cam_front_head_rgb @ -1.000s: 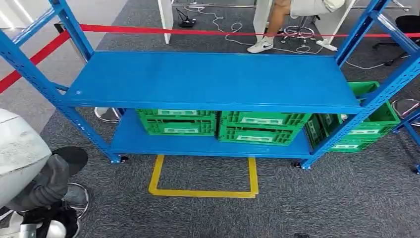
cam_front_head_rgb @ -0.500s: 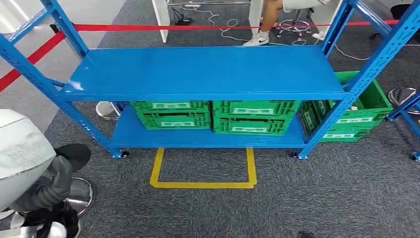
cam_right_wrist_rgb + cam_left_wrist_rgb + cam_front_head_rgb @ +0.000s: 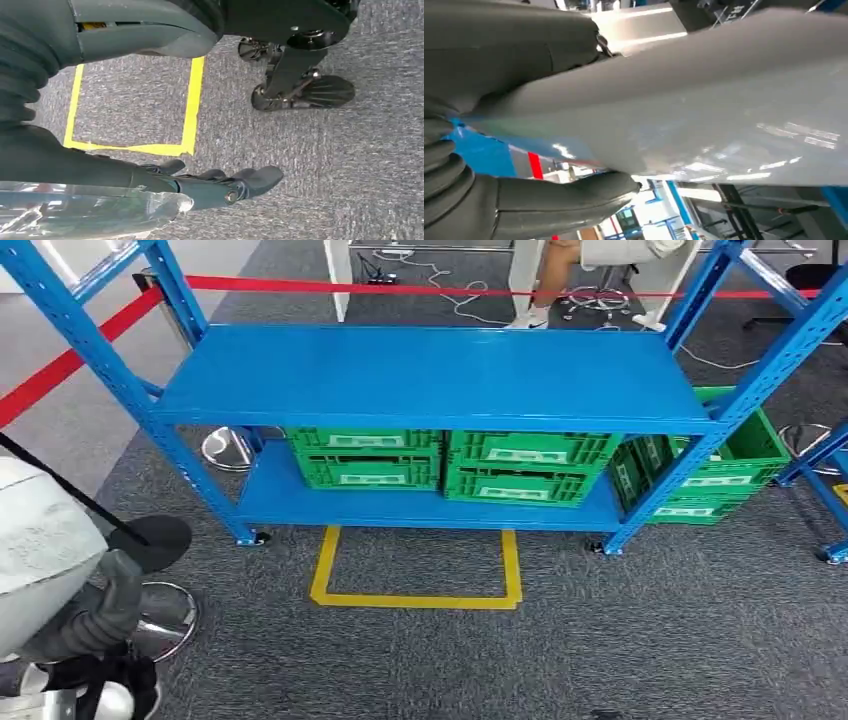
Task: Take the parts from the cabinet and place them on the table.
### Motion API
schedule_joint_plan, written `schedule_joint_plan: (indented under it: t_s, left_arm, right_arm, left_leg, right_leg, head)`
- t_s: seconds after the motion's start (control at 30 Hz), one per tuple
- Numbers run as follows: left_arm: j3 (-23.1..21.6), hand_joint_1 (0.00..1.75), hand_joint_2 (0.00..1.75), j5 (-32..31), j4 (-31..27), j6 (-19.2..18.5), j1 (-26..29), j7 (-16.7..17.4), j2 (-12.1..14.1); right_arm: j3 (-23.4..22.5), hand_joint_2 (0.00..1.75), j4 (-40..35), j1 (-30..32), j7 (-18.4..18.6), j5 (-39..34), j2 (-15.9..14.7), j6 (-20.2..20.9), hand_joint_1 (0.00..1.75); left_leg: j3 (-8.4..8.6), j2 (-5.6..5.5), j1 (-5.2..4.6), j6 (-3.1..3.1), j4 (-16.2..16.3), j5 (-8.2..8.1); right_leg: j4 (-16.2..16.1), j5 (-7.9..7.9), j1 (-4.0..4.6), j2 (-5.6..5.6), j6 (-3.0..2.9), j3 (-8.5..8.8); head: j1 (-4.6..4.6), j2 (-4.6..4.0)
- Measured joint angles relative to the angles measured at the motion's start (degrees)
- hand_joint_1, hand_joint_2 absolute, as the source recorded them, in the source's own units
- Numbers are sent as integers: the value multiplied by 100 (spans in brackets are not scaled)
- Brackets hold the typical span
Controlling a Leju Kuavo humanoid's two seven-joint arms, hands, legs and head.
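**Task's thing.** I cannot pick out any loose part. The nearest candidate is a clear-wrapped item [image 3: 90,212] in the right wrist view. It lies close alongside the right hand [image 3: 165,182], with its long axis running the same way as the fingers. I judge it may be a bagged part, but what is inside cannot be read.

**Hands.**
- Right hand: it hangs low over the carpet with its dark fingers stretched out. I cannot tell whether they grasp the wrap or merely lie beside it.
- Left hand [image 3: 524,205]: the thumb sits under a broad, pale, glossy surface [image 3: 704,115]. Whether this is a carried thing or the robot's own shell, and whether the hand grips it, I cannot tell.

**Relation for the coming move.**
- The blue rack [image 3: 430,375] stands straight ahead, its long axis running across my view and its top shelf bare.
- A yellow floor marking [image 3: 415,598] lies between the robot and the rack, just in front of the rack's middle.
- The right hand hangs near that marking, so I judge it to be the nearer hand.

**Containers.**
- 4 green crates [image 3: 365,458] sit on the lower shelf in 2 stacks of 2, touching side by side. The shelf above hides their contents.
- More green crates [image 3: 740,475] stand just outside the rack's right end. Their contents are too small to make out.

**Surroundings.** A red barrier tape [image 3: 420,288] runs behind the rack, and a person's legs [image 3: 545,285] are beyond it.
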Motion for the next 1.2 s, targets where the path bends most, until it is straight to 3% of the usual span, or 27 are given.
schedule_joint_plan:
  t_s: [0.03, 0.07, 0.1, 0.13, 0.17, 0.23, 0.27, 0.33, 0.37, 0.47, 0.5, 0.6, 0.63, 0.67, 0.7, 0.77, 0.8, 0.83, 0.87, 0.93, 0.97, 1.0, 1.03, 1.07, 1.13, 1.17, 1.2]
  left_arm:
    - [0, 175, 175, 0, 0, 0, 7, 0, 0]
    - [0, 175, 175, 0, 0, 0, 14, 0, 2]
    - [-2, 175, 175, 0, 0, 0, 12, 0, 2]
    - [0, 175, 175, -2, 0, 0, 14, 0, 2]
    - [0, 175, 175, -2, 0, 0, 11, 0, 4]
    - [0, 175, 175, -11, 0, 0, 14, 0, 4]
    - [-2, 175, 175, -20, 0, 0, 14, 0, 4]
    - [-2, 175, 175, -26, 0, 0, 14, 0, 4]
    - [-2, 175, 175, -24, 0, 0, 9, 0, 4]
    - [-2, 175, 175, -35, -9, 0, 14, 0, 4]
    - [-4, 175, 175, -39, -15, 0, 10, 0, -4]
    - [2, 175, 175, -39, -17, 0, 26, 0, 0]
    - [0, 175, 175, -39, -17, 0, 26, 0, 2]
    - [2, 175, 175, -37, -15, 0, 33, 0, 2]
    - [2, 175, 175, -39, -15, 0, 35, 0, 2]
    - [0, 175, 175, -39, -15, 0, 34, 0, 0]
    - [-2, 175, 175, -42, -17, 0, 30, -2, 0]
    - [2, 175, 175, -39, -20, 0, 36, 0, 2]
    - [2, 175, 175, -42, -20, 0, 26, 0, 2]
    - [-9, 175, 175, -44, -20, 0, 38, 0, 2]
    - [-11, 175, 175, -48, -20, 0, 49, 0, 2]
    - [-7, 175, 175, -48, -22, 2, 53, 0, 2]
    - [-7, 175, 175, -48, -24, 2, 36, 0, 2]
    - [-13, 175, 175, -48, -24, 2, 25, 0, 2]
    - [-15, 175, 175, -48, -24, 2, 39, 0, 2]
    - [-15, 175, 175, -48, -24, 2, 42, -2, 2]
    - [-15, 175, 175, -48, -24, 2, 43, 0, 2]
  right_arm:
    - [-2, 175, 0, 3, 0, 2, 0, -2, 0]
    - [-2, 175, 0, 8, 0, 0, 0, -2, 0]
    - [-2, 175, 0, 12, 0, 2, 0, -2, 0]
    - [-2, 175, 0, 2, 7, 2, 0, -2, 0]
    - [0, 175, 0, -9, 4, 7, 0, -4, 0]
    - [0, 175, 0, 2, 9, 24, 0, -20, 0]
    - [0, 175, 0, 3, 13, 46, 0, -55, 0]
    - [2, 175, 0, 2, 13, 100, 0, -100, 0]
    - [13, 175, 0, 7, 7, 129, 9, -107, 0]
    - [37, 175, 0, 6, -17, 166, 15, -114, 0]
    - [39, 175, 0, 4, -26, 173, 15, -111, 0]
    - [44, 175, 0, 8, -42, 210, 15, -85, 0]
    - [46, 175, 2, 15, -42, 219, 15, -79, 0]
    - [50, 175, 2, 21, -39, 221, 15, -72, 0]
    - [57, 175, 0, 26, -35, 223, 15, -72, 0]
    - [81, 175, 0, 31, -35, 225, 15, -74, 0]
    - [85, 175, 0, 27, -35, 225, 15, -74, 0]
    - [94, 175, 9, 14, -35, 225, 37, -70, 0]
    - [107, 175, 9, 17, -37, 225, 42, -70, 0]
    - [127, 175, 9, 25, -26, 225, 42, -74, 0]
    - [129, 175, 9, 24, -26, 225, 42, -72, 0]
    - [131, 175, 9, 16, -24, 225, 42, -72, 0]
    - [131, 175, 9, 16, -24, 225, 42, -74, 0]
    - [131, 175, 9, 24, -26, 223, 42, -74, 0]
    - [131, 175, 9, 54, -17, 221, 42, -72, 0]
    - [131, 175, 9, 58, -15, 221, 42, -72, 0]
    - [131, 175, 9, 57, -15, 221, 42, -70, 0]
  left_leg:
    - [-18, -1, -8, 1, 3, 14]
    - [-30, -1, -24, 22, 7, 29]
    - [-48, -3, -42, 32, 24, 36]
    - [-75, -5, -43, 36, 28, 68]
    - [-105, -5, -40, 44, 49, 65]
    - [-127, -4, -40, 41, 49, 72]
    - [-135, -4, -40, 37, 49, 76]
    - [-156, -4, -40, 31, 49, 84]
    - [-186, -4, -74, 70, 92, 77]
    - [-169, -11, -21, 151, -19, 183]
    - [-159, -12, 7, 159, -61, 220]
    - [-229, -59, 27, 162, -61, 271]
    - [-254, -81, 29, 144, -56, 288]
    - [-270, -115, 37, 119, -55, 304]
    - [-284, -176, 49, 91, -51, 322]
    - [-325, -295, 106, 12, -7, 337]
    - [-358, -349, 110, -50, 56, 334]
    - [-403, -386, 89, -96, 77, 326]
    - [-420, -426, 88, -117, 112, 344]
    - [-449, -504, 110, -183, 88, 399]
    - [-477, -542, 123, -209, 110, 396]
    - [-523, -333, 103, -222, 199, 298]
    - [-647, -167, 92, -245, 464, 85]
    - [-862, -81, 96, -268, 930, -192]
    - [-1281, -33, 104, -285, 1880, -607]
    - [-1330, -33, 103, -279, 2025, -629]
    - [-1222, -30, 103, -264, 1907, -529]
  right_leg:
    - [-33, 198, 0, 12, 11, 5]
    - [-117, 581, -12, 29, 39, 29]
    - [-234, 1209, -34, 37, 124, 34]
    - [-255, 1036, -53, 38, 417, 44]
    - [-269, 1148, -77, 20, 588, 12]
    - [-270, 1155, -71, 26, 466, -15]
    - [-270, 1149, -72, 26, 508, -22]
    - [-270, 1165, -72, 28, 515, -45]
    - [-301, 1207, -98, 28, 567, -39]
    - [-307, 1222, -70, 2, 622, -55]
    - [-180, 1074, -75, 8, 613, -145]
    - [1228, 238, -82, 8, 626, -658]
    - [1595, 77, -83, 7, 635, -773]
    - [1665, 64, -93, 8, 636, -753]
    - [1465, 164, -101, 8, 645, -575]
    - [317, 556, -139, 94, 679, 169]
    - [-149, 505, -182, 321, 719, 430]
    - [-92, 470, -129, 414, 667, 441]
    - [-63, 495, -135, 317, 551, 446]
    - [2, 497, -94, 224, 465, 413]
    - [-5, 526, -123, 157, 407, 395]
    - [-8, 538, -118, 89, 363, 381]
    - [-8, 554, -112, 40, 324, 362]
    - [-8, 566, -100, -25, 305, 329]
    - [-6, 582, -77, -194, 279, 267]
    - [-4, 593, -67, -267, 270, 247]
    - [-4, 599, -55, -354, 270, 235]
  head:
    - [6, 0]
    - [9, 0]
    - [13, 0]
    - [-5, 0]
    - [11, 0]
    - [4, 0]
    - [4, 0]
    - [0, 0]
    - [2, 0]
    - [2, 0]
    - [6, 0]
    - [22, 0]
    - [31, 0]
    - [26, 0]
    - [24, 0]
    - [26, 0]
    - [31, 0]
    - [48, 0]
    - [9, 0]
    - [-26, 0]
    - [-15, 0]
    - [-33, 0]
    - [-75, 0]
    - [-92, 0]
    - [-87, 0]
    - [-94, 0]
    - [-90, 0]
